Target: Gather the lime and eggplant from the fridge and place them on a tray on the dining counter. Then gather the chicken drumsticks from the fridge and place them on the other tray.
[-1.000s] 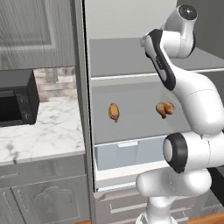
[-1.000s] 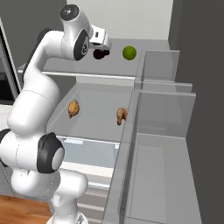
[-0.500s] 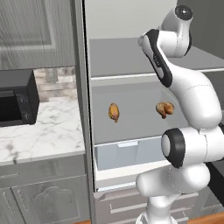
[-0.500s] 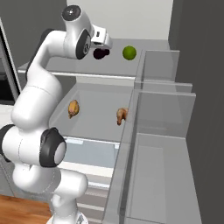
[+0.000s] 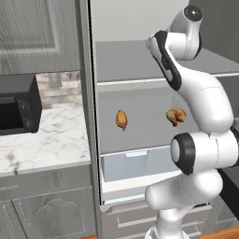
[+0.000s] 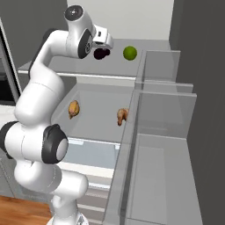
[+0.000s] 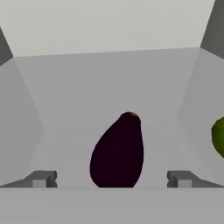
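Note:
On the fridge's upper shelf lies a dark purple eggplant [image 6: 102, 54] [image 7: 118, 153], with a green lime [image 6: 129, 53] [image 7: 218, 136] to its right. My gripper [image 7: 111, 179] [image 6: 103, 45] is open just in front of the eggplant. In the hand view the eggplant sits centred between the two fingertips [image 7: 41, 178], and no contact is visible. Two browned chicken drumsticks [image 5: 121, 119] [image 5: 175, 116] lie apart on the shelf below, seen also in the right base view as the left drumstick [image 6: 74, 109] and the right drumstick [image 6: 122, 116]. The trays and dining counter are out of view.
The open fridge door [image 6: 162, 145] with its clear shelves stands to the right. A pale drawer [image 5: 135, 163] sits under the lower shelf. To the left of the fridge a marble counter [image 5: 46, 140] carries a black microwave [image 5: 16, 109].
The hand has edged a little closer to the eggplant on the upper shelf. The jaws have stayed open and nothing on the shelves has moved.

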Robot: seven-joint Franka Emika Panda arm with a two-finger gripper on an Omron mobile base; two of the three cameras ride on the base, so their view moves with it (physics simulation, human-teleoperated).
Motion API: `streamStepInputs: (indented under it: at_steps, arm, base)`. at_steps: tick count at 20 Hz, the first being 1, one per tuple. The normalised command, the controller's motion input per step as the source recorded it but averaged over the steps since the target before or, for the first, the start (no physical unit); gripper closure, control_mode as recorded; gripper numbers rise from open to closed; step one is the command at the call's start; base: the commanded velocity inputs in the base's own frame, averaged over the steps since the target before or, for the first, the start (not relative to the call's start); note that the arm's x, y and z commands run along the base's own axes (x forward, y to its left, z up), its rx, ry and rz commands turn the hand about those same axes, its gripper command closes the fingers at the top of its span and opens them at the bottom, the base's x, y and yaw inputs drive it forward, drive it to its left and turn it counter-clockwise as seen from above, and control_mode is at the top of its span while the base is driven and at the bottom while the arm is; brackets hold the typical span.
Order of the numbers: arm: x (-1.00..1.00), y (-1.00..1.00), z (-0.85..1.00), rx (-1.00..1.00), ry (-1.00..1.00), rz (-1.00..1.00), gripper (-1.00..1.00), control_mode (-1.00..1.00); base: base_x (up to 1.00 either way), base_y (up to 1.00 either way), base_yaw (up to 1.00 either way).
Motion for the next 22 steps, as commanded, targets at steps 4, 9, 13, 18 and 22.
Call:
streamStepInputs:
  at_steps: [4, 9, 13, 18, 22]
  arm:
    - [0.06, 0.00, -0.17, 0.00, 0.00, 0.00, -1.00, -1.00]
    - [0.03, 0.00, -0.24, 0.00, 0.00, 0.00, -1.00, -1.00]
    - [0.05, 0.00, -0.20, 0.00, 0.00, 0.00, -1.00, -1.00]
    - [0.13, 0.00, -0.05, 0.00, 0.00, 0.00, -1.00, -1.00]
    - [0.14, 0.00, 0.00, 0.00, 0.00, 0.00, -1.00, -1.00]
  base:
    - [0.00, 0.00, 0.00]
    - [0.00, 0.00, 0.00]
    - [0.00, 0.00, 0.00]
    - [0.00, 0.00, 0.00]
    - [0.00, 0.00, 0.00]
